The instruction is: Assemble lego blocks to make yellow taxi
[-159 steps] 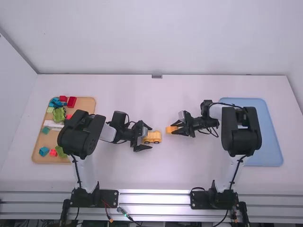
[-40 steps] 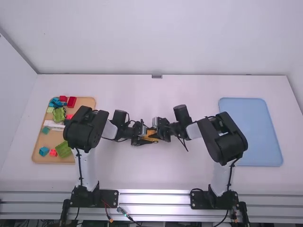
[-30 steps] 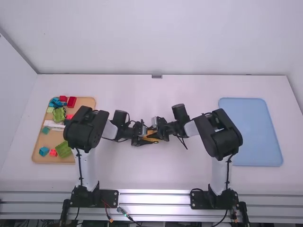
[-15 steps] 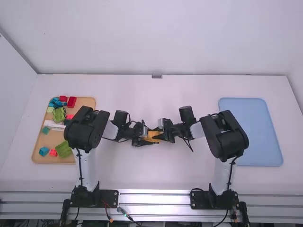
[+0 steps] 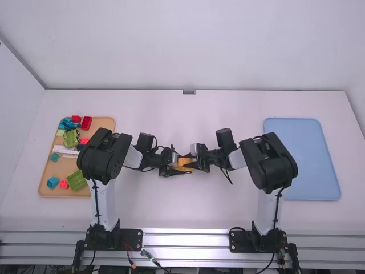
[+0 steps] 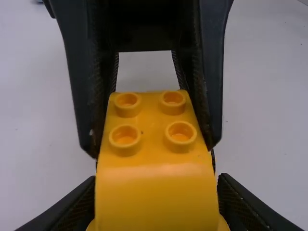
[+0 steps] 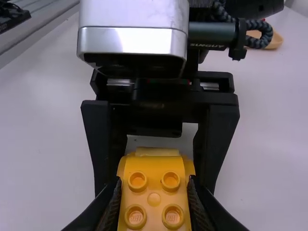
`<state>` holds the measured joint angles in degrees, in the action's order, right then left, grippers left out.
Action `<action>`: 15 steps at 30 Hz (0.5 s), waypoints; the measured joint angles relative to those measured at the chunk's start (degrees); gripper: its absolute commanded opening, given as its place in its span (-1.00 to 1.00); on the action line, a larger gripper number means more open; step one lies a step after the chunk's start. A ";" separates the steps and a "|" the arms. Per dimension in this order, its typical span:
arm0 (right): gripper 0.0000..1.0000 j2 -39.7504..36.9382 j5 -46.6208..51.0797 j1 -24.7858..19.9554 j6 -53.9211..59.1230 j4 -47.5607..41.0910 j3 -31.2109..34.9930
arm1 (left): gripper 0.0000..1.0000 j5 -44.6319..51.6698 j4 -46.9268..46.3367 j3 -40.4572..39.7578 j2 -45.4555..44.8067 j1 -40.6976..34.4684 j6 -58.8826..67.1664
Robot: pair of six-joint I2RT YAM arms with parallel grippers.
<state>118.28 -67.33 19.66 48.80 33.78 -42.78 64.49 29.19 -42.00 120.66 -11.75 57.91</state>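
Observation:
My left gripper (image 5: 175, 164) is over the table's middle, facing my right gripper (image 5: 192, 163) across the yellow pieces. In the left wrist view, the left gripper (image 6: 156, 204) has its fingers against both sides of the yellow car base, largely hidden under the yellow block (image 6: 151, 120). This block shows four studs and a rounded end. In the right wrist view, the right gripper (image 7: 154, 199) is shut on the block (image 7: 154, 185). Part of the car base (image 7: 190, 166) shows behind it, between the left gripper's fingers. Whether block and base are fully joined I cannot tell.
At the left, a wooden tray (image 5: 44, 185) holds several red, blue, green and pink blocks and a white piece, with the left forearm over its right side. A flat blue tray (image 5: 311, 160) lies on the right of the table.
Compared with the oldest frame, my right gripper has come left with its block to the car base at my left gripper. Lately it has shifted slightly right; the left gripper has stayed nearly still.

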 measured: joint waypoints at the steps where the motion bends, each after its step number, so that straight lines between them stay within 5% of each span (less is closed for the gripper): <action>1: -1.00 0.13 -0.07 0.11 -0.26 0.33 0.00 | -0.14 0.00 0.00 0.00 -0.02 0.00 0.02; 15: -1.00 0.33 0.96 1.55 -2.34 0.50 -0.37 | -0.17 0.26 -0.33 0.02 -0.02 0.02 0.20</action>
<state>118.61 -66.37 21.21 46.46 34.28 -43.16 64.75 28.86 -41.98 120.64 -11.73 58.11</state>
